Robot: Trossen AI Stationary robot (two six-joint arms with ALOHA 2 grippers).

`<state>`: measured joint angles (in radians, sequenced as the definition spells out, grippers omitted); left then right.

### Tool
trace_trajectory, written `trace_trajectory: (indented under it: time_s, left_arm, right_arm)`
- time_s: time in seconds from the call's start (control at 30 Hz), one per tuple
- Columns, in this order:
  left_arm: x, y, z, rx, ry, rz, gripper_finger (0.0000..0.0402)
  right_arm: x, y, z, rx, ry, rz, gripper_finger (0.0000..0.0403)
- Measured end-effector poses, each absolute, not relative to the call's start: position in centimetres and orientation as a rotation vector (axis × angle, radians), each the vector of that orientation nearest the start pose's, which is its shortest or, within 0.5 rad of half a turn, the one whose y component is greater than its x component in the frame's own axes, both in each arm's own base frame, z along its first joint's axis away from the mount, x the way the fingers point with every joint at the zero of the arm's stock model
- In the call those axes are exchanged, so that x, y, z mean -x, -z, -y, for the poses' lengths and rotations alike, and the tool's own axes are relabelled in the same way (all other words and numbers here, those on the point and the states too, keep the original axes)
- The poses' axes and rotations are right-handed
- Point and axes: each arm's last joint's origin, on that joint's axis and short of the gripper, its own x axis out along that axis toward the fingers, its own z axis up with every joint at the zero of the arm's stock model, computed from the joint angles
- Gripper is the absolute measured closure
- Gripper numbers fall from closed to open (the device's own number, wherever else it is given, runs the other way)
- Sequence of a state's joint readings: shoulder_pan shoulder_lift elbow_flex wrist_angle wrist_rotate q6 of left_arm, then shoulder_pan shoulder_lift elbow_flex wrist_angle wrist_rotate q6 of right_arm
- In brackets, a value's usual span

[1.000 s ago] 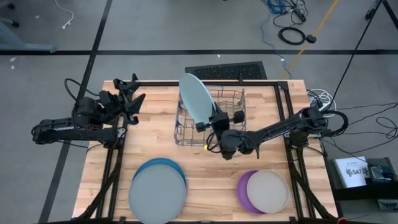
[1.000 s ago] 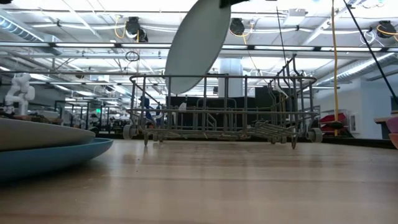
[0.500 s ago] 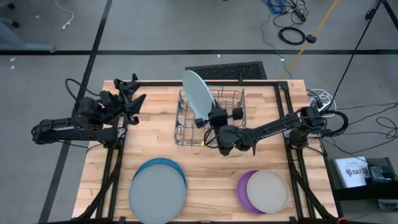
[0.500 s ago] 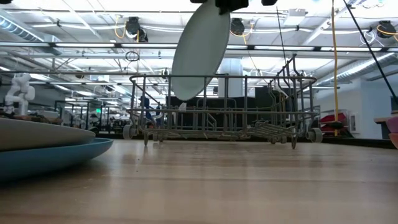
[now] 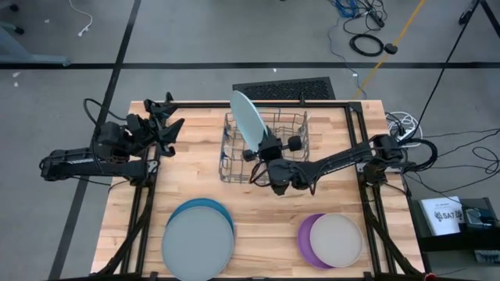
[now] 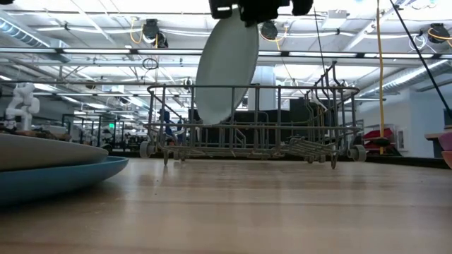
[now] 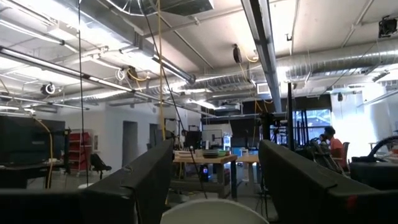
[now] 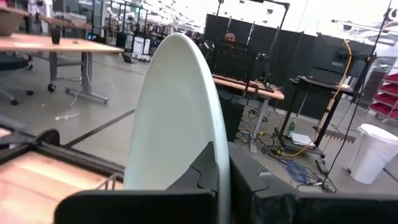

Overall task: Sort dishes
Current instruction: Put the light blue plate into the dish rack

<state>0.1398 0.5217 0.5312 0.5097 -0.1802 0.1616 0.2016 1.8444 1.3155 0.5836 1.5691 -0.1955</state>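
Observation:
A light blue plate stands nearly on edge over the left part of the grey wire dish rack. My right gripper is shut on it; the low view shows it at the plate's top. My left gripper waits open at the table's far left, holding nothing. A grey plate lies on a darker blue plate near the front left. A beige-grey plate lies on a purple plate at the front right. My right gripper pinches the plate's rim at its upper edge, one finger on each face. The plate hangs below the fingers on edge, slightly tilted. Its lower rim is below the rack's top rail; whether it touches the wires I cannot tell.
The rack's upright wires stand to the right of the plate. The wooden table has bare room between the two plate stacks. A black frame rail runs along the table's sides.
My right gripper has moved down and a little toward the table's left with the light blue plate. The plate has turned more upright, and its lower rim has sunk from just below the rack's top rail to well below it.

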Motion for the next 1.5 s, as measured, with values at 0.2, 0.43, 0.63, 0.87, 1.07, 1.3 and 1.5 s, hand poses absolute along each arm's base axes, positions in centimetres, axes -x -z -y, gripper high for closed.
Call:
trace_trajectory:
  time_s: [0.2, 0.43, 0.63, 0.87, 1.07, 1.3, 1.5]
  left_arm:
    - [-11.8, -34.5, -2.2, -0.146, -0.354, 0.490, 0.0162]
    - [-11.8, -34.5, -2.2, -0.146, -0.354, 0.489, 0.0162]
    - [-11.8, -34.5, -2.2, -0.146, -0.354, 0.490, 0.0162]
    - [-11.8, -34.5, -2.2, -0.146, -0.354, 0.490, 0.0162]
    - [-12.4, -34.1, -2.3, -0.159, -0.354, 0.445, 0.0162]
    - [-15.6, -32.4, -3.1, -0.210, -0.469, 0.294, 0.0162]
    - [-18.9, -33.0, -4.9, -0.370, -0.585, 0.156, 0.0163]
  right_arm:
    - [-40.0, -28.7, -5.0, 0.132, 1.370, -0.108, 0.0400]
    - [-40.1, -28.6, -4.3, 0.170, 1.386, -0.142, 0.0400]
    - [-40.3, -28.2, -4.2, 0.185, 1.390, -0.155, 0.0400]
    - [-40.4, -28.0, -4.2, 0.167, 1.390, -0.140, 0.0400]
    - [-40.4, -28.0, -4.2, 0.162, 1.390, -0.135, 0.0400]
    - [-40.4, -28.0, -4.3, 0.165, 1.389, -0.138, 0.0400]
    - [-40.4, -28.0, -4.3, 0.182, 1.388, -0.152, 0.0400]
